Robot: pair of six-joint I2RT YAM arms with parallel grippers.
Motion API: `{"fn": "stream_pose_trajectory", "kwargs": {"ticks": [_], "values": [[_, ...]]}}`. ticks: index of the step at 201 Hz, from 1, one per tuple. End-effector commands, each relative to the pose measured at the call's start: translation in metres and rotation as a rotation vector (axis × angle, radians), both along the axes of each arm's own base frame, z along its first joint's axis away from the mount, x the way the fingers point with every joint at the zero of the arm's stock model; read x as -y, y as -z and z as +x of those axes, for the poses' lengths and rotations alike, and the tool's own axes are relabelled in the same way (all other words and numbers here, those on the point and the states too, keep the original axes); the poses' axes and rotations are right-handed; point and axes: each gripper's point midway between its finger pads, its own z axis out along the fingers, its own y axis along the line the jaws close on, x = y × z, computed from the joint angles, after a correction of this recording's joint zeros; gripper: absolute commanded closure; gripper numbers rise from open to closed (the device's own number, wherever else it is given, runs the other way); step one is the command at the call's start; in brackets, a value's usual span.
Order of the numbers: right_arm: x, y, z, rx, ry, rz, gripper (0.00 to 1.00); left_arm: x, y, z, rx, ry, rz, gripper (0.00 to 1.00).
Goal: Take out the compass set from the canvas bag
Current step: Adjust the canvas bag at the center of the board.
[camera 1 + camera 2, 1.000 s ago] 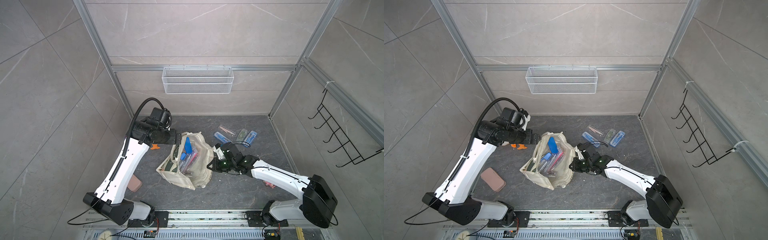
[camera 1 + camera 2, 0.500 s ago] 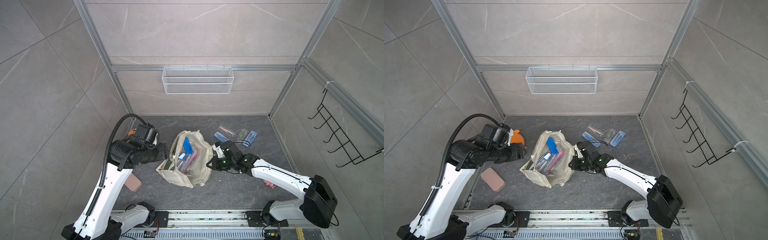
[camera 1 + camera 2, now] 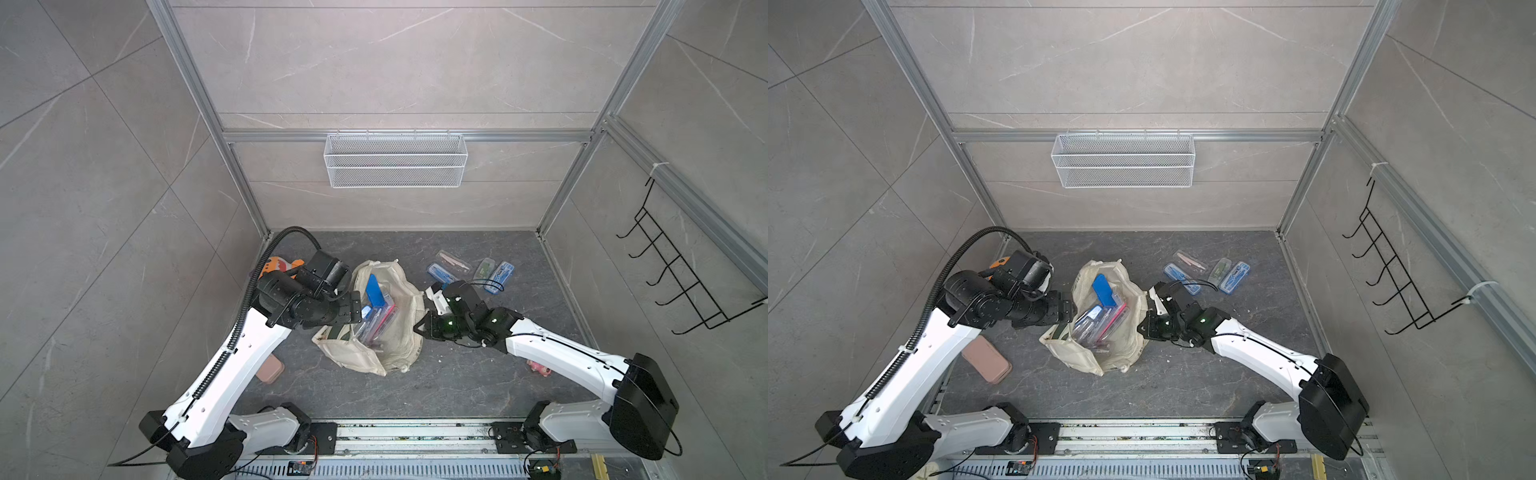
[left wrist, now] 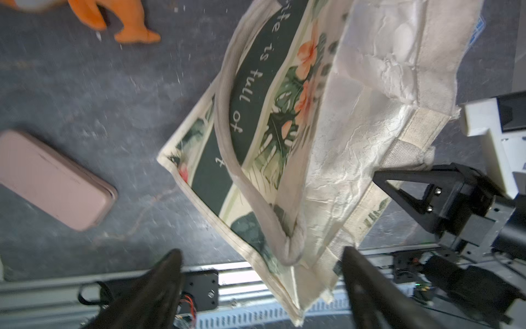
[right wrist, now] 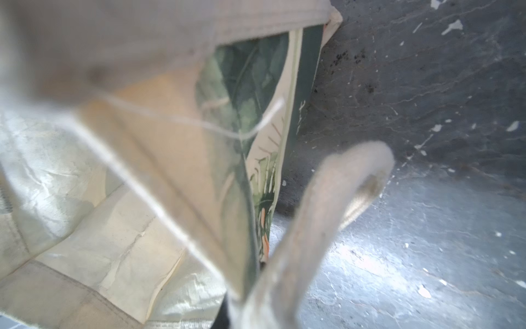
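Quickly: left gripper (image 4: 260,250) has its jaws spread wide, with nothing gripped. In the left wrist view the two dark fingers (image 4: 168,273) sit at the bottom of the frame. The grey handle loop (image 4: 225,128) and a bag edge hang between them, and contact is not clear.

Right gripper (image 3: 419,328) has its jaws closed and looks pinched on the right rim of the canvas bag (image 3: 353,357). The right wrist view is filled with blurred cloth and a handle, so the exact bite point cannot be told.

Both top views show the bag mid-floor, mouth up and gaping between the two grippers, with its green print facing lower left. A blue case (image 3: 374,291) stands on end in the mouth, with pink and clear cases (image 3: 376,324) packed under it. Which one is the compass set cannot be told.

Loose cases (image 3: 502,273) lie at upper right of the floor, well apart from the bag. A pink pouch (image 3: 270,369) sits at lower left beside the left arm. An orange toy (image 3: 276,266) is in the upper left corner behind that arm, and a small pink item (image 3: 538,368) is by the right arm.

Bare floor (image 3: 457,382) runs below and to the right of the bag, as far as the front rail. The left arm is close to the left wall.
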Motion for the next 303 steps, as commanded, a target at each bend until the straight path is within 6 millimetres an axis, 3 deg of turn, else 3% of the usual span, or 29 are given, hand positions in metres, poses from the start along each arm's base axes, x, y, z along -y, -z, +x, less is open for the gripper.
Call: {"fn": "stream_pose_trajectory", "kwargs": {"ticks": [1, 34, 76, 129, 187, 228, 242, 265, 281, 303], "values": [[0.001, -0.014, 0.0, 0.036, -0.006, -0.003, 0.87, -0.003, -0.023, 0.012, 0.124, 0.009, -0.007, 0.01], [0.002, -0.014, 0.003, 0.036, 0.016, 0.006, 0.87, -0.009, -0.029, 0.018, 0.125, -0.018, 0.033, 0.03], [0.002, -0.011, 0.003, 0.03, 0.026, 0.007, 0.87, 0.001, -0.037, -0.001, 0.085, 0.086, -0.029, 0.12], [0.002, -0.011, 0.002, 0.029, 0.024, 0.01, 0.85, 0.004, 0.011, -0.015, -0.116, 0.073, 0.031, 0.2], [-0.001, -0.011, 0.002, 0.027, 0.014, 0.02, 0.85, 0.034, 0.034, 0.003, -0.164, 0.102, -0.016, 0.26], [-0.005, -0.011, 0.001, 0.026, 0.011, 0.032, 0.85, 0.026, 0.063, 0.02, -0.195, 0.089, 0.129, 0.31], [-0.006, -0.009, 0.001, 0.021, 0.017, 0.037, 0.86, 0.025, 0.069, 0.022, -0.208, 0.092, 0.155, 0.42], [-0.002, -0.009, 0.002, 0.017, 0.048, 0.039, 0.87, 0.022, 0.068, 0.023, -0.207, 0.1, 0.175, 0.8], [0.009, -0.007, 0.003, 0.018, 0.096, 0.002, 0.86, 0.018, 0.062, 0.023, -0.187, 0.101, 0.187, 0.98], [0.028, -0.013, 0.005, 0.042, 0.167, -0.057, 0.71, 0.021, 0.059, 0.022, -0.174, 0.118, 0.165, 1.0]]}}
